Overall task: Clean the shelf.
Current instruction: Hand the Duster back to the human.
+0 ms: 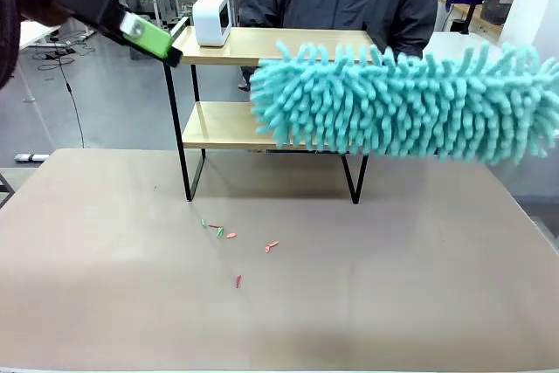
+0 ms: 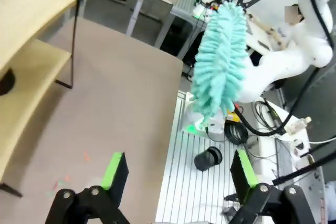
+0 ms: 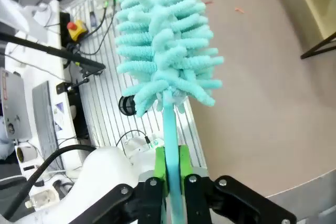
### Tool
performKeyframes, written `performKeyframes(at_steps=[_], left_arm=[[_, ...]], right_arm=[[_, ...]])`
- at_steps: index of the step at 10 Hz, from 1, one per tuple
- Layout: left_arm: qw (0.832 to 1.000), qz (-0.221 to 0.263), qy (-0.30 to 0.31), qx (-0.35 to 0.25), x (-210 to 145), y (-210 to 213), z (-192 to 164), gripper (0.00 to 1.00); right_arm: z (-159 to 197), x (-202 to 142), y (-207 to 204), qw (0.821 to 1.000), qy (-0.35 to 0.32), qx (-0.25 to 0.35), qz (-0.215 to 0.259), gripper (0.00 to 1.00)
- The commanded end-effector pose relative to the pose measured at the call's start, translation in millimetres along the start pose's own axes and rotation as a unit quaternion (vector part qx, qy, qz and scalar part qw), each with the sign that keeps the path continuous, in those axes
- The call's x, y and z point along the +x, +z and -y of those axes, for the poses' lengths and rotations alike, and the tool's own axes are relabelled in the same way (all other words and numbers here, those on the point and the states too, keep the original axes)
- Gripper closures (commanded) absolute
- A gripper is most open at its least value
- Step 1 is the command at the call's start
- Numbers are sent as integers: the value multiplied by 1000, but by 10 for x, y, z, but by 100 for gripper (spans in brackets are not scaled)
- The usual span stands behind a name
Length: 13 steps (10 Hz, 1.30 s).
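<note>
The table (image 1: 393, 286) carries the shelf (image 1: 262, 43) at its far side, near a person. The teal duster (image 1: 402, 102) hangs in front of both boards, its handle clamped tight in my right gripper (image 3: 171, 163). My left gripper (image 2: 178, 169) gapes wide, holding nothing. I'd sweep each board flat, end to end, and steer round the small white box (image 1: 211, 18) on top.

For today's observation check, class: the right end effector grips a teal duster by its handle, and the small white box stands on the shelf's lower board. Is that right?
No. The white box stands on the top board of the shelf, not the lower one; the front view shows it. The right end effector does grip the teal duster by its handle.
</note>
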<state>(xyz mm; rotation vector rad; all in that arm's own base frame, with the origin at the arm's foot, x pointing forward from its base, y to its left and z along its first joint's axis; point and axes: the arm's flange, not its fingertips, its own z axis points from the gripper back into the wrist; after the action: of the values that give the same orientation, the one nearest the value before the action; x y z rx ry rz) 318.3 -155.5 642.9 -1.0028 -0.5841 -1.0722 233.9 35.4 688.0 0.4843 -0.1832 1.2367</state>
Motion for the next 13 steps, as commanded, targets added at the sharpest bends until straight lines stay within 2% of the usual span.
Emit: performKeyframes(at_steps=[1, 2, 3, 4, 6, 9, 11, 13], left_arm=[[1000, 17, -12, 9, 63, 177, 140, 0], [1000, 0, 0, 0, 0, 0, 0, 0], [999, -6, -33, -4, 129, -177, -11, 0], [999, -13, -50, -3, 240, -319, -51, 0], [997, -35, -74, -12, 325, -603, -147, 0], [993, -74, -86, -11, 305, -986, -341, 0], [991, -102, -74, -41, 254, -1176, -394, 0], [989, -114, -68, -70, 222, -1272, -382, 0]], right_arm=[[-27, 29, -52, 1000, 11, 9, -10, 88], [118, 178, -109, 999, 0, 19, -47, 88], [270, 448, -233, 995, 24, 41, -88, 88], [399, 636, -325, 992, 37, 63, -103, 88], [640, 945, -555, 979, 14, 157, -126, 88], [861, 1145, -771, 970, -11, 218, -107, 88], [998, 1123, -775, 972, -35, 222, -66, 88], [1067, 1122, -818, 973, -48, 216, -60, 88]])
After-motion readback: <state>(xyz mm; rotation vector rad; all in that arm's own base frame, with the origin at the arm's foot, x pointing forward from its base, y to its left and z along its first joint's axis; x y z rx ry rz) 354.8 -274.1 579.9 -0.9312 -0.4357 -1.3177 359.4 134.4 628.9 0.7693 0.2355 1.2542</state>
